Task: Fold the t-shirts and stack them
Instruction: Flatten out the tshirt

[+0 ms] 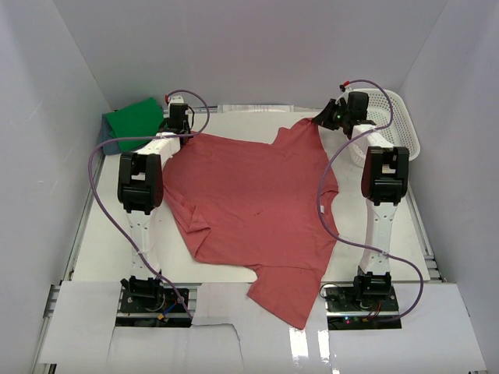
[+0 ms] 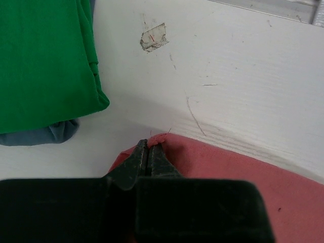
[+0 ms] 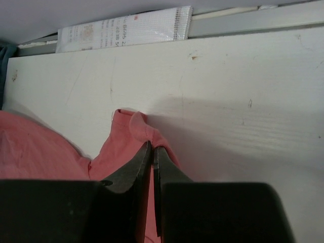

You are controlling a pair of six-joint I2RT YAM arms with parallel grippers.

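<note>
Top view: my left gripper point(image 1: 182, 134) and right gripper point(image 1: 321, 121) pinch the red shirt point(image 1: 249, 199) at its 12 o'clock edge; the right one moves, edge slack.

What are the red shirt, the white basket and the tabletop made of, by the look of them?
Red t-shirt: soft matte cloth, probably cotton knit; it wrinkles, folds over itself and lies limp. Basket: white plastic, faintly glossy, moulded as an open lattice. Tabletop: hard white board, painted or laminated, matte; scratches and scuffs mark it, its core unseen.
</note>
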